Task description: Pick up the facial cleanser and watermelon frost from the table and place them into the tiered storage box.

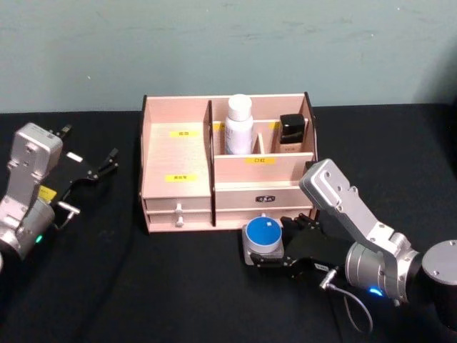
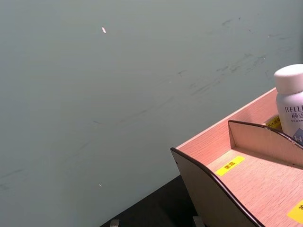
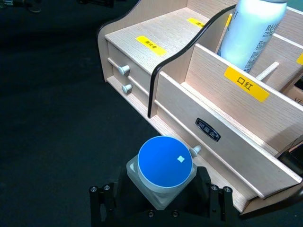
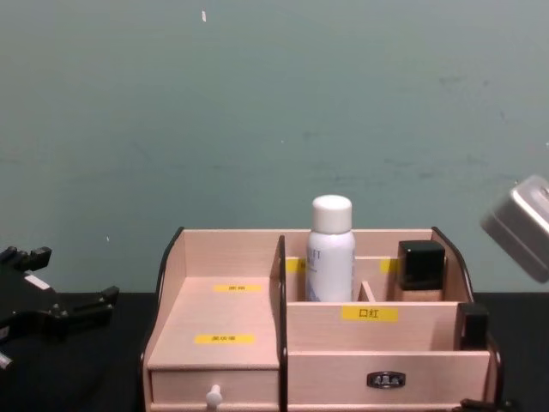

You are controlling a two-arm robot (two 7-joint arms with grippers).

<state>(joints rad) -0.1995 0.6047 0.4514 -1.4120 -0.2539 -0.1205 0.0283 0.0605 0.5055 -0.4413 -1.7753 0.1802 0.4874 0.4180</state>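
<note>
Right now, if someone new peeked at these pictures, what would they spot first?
Probably the blue-lidded jar, bright against the black table. It sits between the open jaws of the right gripper, just in front of the tiered storage box. Next comes the tall white bottle, standing upright in a back compartment of that box. The left gripper sits idle and open, off to the box's left.
</note>
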